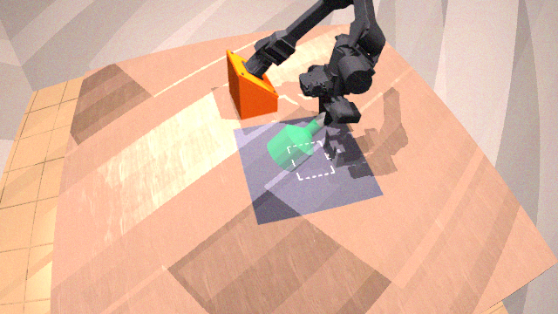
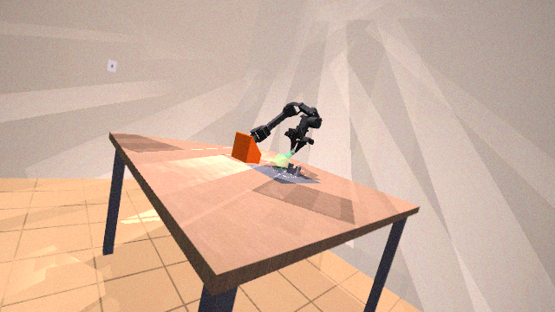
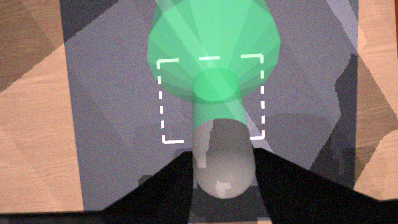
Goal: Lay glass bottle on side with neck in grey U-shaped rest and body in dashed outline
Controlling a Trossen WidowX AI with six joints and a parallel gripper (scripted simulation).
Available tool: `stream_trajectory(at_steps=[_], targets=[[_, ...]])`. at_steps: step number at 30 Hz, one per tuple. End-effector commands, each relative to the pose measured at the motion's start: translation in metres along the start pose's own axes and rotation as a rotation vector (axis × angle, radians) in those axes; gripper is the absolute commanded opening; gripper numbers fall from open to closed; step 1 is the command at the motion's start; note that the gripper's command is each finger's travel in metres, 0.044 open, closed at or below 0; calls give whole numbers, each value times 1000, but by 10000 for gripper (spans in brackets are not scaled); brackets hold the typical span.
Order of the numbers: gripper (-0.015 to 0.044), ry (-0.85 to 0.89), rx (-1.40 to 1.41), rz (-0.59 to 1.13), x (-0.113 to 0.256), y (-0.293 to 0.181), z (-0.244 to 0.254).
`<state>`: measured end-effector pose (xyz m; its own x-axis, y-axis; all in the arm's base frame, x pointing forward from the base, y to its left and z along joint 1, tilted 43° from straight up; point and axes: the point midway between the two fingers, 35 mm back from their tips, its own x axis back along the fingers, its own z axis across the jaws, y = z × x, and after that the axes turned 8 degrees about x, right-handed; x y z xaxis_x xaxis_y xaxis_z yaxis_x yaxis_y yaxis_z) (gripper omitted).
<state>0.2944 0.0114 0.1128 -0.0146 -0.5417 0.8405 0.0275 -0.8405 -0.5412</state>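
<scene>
Jaws of the gripper [image 1: 324,117] [image 2: 295,152] [image 3: 224,160] are standing about a third open, pinching the glass bottle [image 1: 288,146] [image 2: 282,160] [image 3: 215,45] by its grey-capped neck. Clock directions: top view, 12 at the picture's top.

Leftmost, the orange base block [image 1: 258,105] [image 2: 244,149] [image 3: 397,30] is sitting off the mat [image 1: 270,209] [image 2: 310,179] [image 3: 110,125], towards 11 o'clock from the outline. Probably no snag risk.

Next, the bottle: it is leaning, neck pointing to about 1 o'clock, body low over the mat, lying across the 10 o'clock side of the dashed outline [image 1: 300,179] [image 2: 284,175] [image 3: 165,142]. Can't tell if its bottom edge is touching. If it is, dragging could be scraping or catching that edge, twisting the neck in the pads. Letting go now would likely be dropping it: tilted, off target, cracked.

Right of that, the U-shaped rest [image 1: 336,153] [image 2: 298,171] is standing at the outline's 2 to 3 o'clock side, hard to read in shadow. Neck isn't resting in it. The bottle is needing a shift towards 4 o'clock plus more laying down; lowering before lining up could be knocking the neck on a prong, or fingers could be hitting the rest first. A weak pinch could be letting the heavy body swing.
</scene>
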Motion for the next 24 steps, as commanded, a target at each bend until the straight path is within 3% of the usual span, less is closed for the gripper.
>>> stream_trajectory(at_steps=[1, 24], targets=[[124, 0, 0, 4, -3, -8, 1], [124, 2, 4, -9, -16, -36, 6]])
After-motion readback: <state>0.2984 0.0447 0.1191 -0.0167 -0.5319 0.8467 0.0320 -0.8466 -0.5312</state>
